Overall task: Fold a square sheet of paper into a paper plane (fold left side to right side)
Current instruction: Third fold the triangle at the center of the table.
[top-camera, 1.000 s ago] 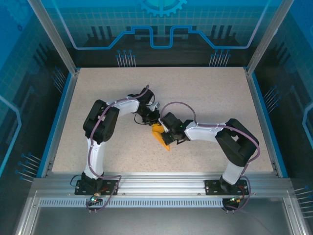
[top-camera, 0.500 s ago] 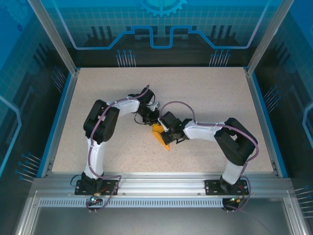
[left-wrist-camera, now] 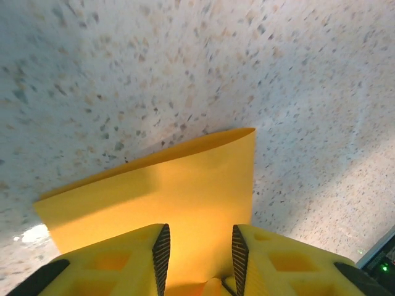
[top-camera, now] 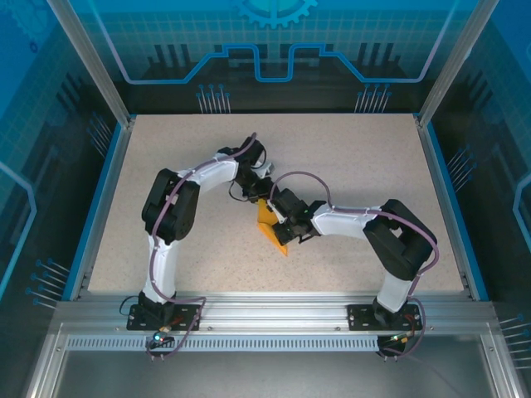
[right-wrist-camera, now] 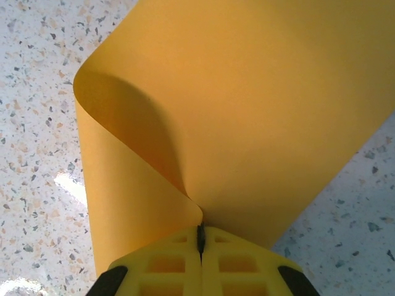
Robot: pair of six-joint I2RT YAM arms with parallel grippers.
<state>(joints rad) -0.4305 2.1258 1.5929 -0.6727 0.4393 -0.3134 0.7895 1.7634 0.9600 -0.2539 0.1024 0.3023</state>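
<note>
From above: left end effector (top-camera: pixel 263 186) and right end effector (top-camera: pixel 280 211) close together over the middle of the bench (top-camera: pixel 357 157), with the orange sheet (top-camera: pixel 270 229) beside the right one and reaching toward the near edge, its far tip right under the left one. At the left wrist: yellow fingers (left-wrist-camera: pixel 162 250) parted, gripping nothing, the sheet (left-wrist-camera: pixel 185 191) showing through the gap and spreading out ahead of them over the speckled bench (left-wrist-camera: pixel 185 61). At the right wrist: end effector (right-wrist-camera: pixel 200 237) clamped tight on the sheet (right-wrist-camera: pixel 247 105), pinching its layers at the fingertips; ahead and to the left, curls over in a soft, uncreased bend above the bench (right-wrist-camera: pixel 31 92).
</note>
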